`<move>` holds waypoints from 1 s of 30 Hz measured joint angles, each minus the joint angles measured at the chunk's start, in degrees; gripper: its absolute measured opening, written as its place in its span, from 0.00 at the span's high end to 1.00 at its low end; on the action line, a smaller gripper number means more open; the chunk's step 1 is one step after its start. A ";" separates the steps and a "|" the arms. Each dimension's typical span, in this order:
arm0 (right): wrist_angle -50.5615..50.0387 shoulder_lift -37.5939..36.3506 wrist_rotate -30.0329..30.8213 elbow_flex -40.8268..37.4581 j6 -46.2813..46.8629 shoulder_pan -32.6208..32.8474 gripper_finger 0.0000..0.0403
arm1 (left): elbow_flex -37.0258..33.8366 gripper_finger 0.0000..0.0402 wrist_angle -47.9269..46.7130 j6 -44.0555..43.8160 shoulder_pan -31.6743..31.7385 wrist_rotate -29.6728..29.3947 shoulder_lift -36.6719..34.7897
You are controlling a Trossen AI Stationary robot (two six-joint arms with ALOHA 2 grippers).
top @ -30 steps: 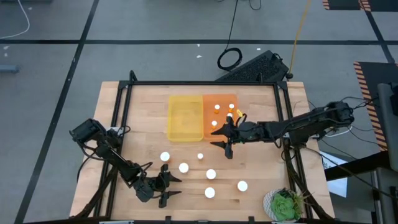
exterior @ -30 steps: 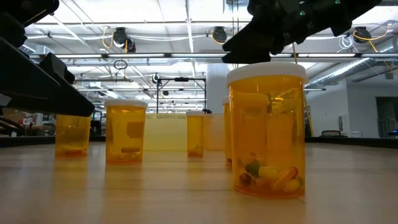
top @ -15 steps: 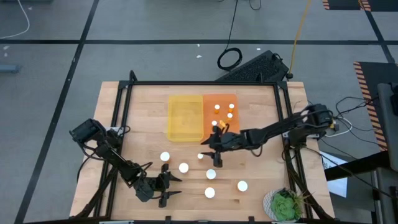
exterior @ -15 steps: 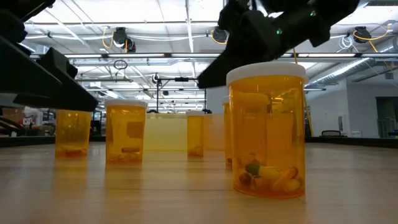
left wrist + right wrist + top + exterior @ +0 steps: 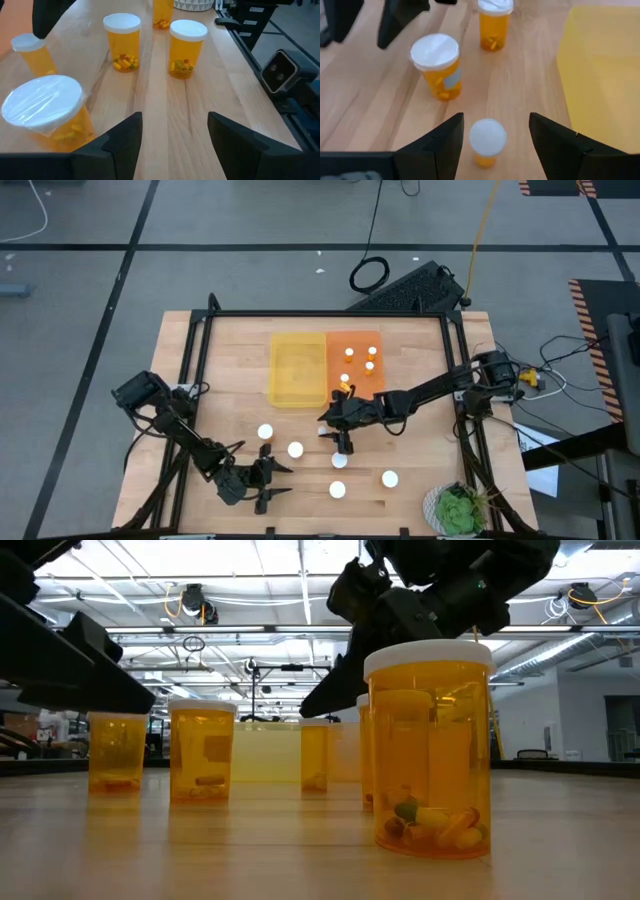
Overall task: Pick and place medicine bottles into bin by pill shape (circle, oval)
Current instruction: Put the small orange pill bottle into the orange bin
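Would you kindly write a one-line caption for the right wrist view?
Open right tool poised over a small white-capped medicine bottle, yellow bin alongside.

Upright white-capped amber medicine bottles [image 5: 296, 449] scattered on table, some in orange bin [image 5: 360, 341].

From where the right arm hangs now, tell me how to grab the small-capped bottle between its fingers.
Grip the small-capped bottle on its amber sides just under the white cap, coming in at a slant. It stands upright, and the right end effector, open, already straddles it.

Bottles [image 5: 295, 449] before two bins [image 5: 298, 370]
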 joint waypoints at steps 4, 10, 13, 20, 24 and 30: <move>-0.94 -0.02 -2.56 0.00 -0.57 -0.03 0.45 | 0.00 0.43 0.10 0.00 -0.40 -0.57 0.00; -1.34 0.00 -2.79 0.00 -0.59 -0.09 0.48 | 0.00 0.43 0.06 0.02 -0.59 -0.90 0.00; -1.48 0.56 -2.81 0.00 -0.59 -0.15 0.49 | 0.00 0.43 0.08 0.04 -0.59 -0.92 0.00; -1.32 0.81 -2.78 0.00 -0.74 -0.52 0.50 | 0.00 0.43 0.08 0.04 -0.59 -0.98 0.00; -1.04 0.83 -2.88 -0.02 -0.76 -0.50 0.55 | 0.00 0.43 0.06 0.07 -0.59 -0.98 0.00; -1.81 0.83 -2.86 -0.02 -0.76 -0.52 0.61 | 0.00 0.43 0.04 0.07 -0.59 -0.98 0.00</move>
